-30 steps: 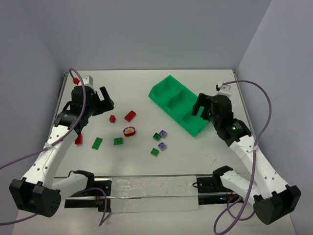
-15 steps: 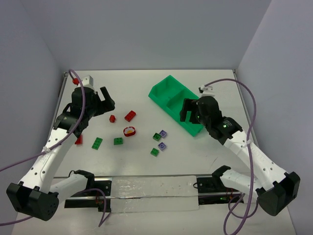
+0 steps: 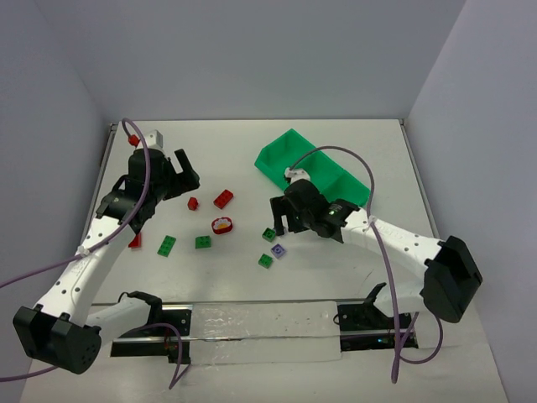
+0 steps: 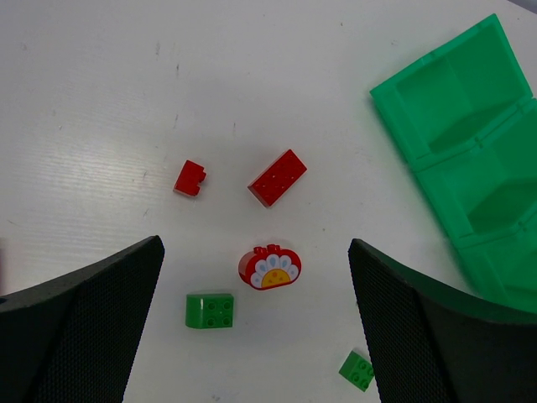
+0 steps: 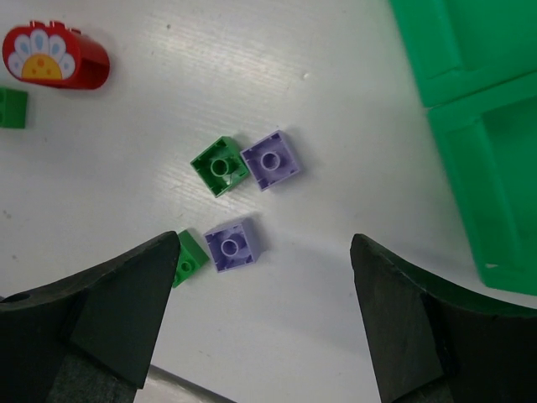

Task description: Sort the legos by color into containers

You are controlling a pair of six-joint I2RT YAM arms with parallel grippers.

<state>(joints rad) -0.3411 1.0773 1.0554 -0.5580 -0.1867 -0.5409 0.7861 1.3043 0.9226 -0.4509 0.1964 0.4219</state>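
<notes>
The green tray (image 3: 285,141) with three compartments lies at the back right; it also shows in the left wrist view (image 4: 470,155) and the right wrist view (image 5: 457,92). My right gripper (image 3: 281,217) is open and empty, hovering over two purple bricks (image 5: 271,159) (image 5: 231,244) and two green bricks (image 5: 219,165) (image 5: 190,258). My left gripper (image 3: 180,172) is open and empty above a small red brick (image 4: 190,177), a long red brick (image 4: 277,177), the round red piece (image 4: 270,267) and a green brick (image 4: 210,310).
Further left on the table lie another green brick (image 3: 167,244) and a red brick (image 3: 135,240), partly under my left arm. White walls close the table at the back and on both sides.
My right arm has swung left from over the tray's near end to above the purple and green bricks. My left gripper has barely moved.
</notes>
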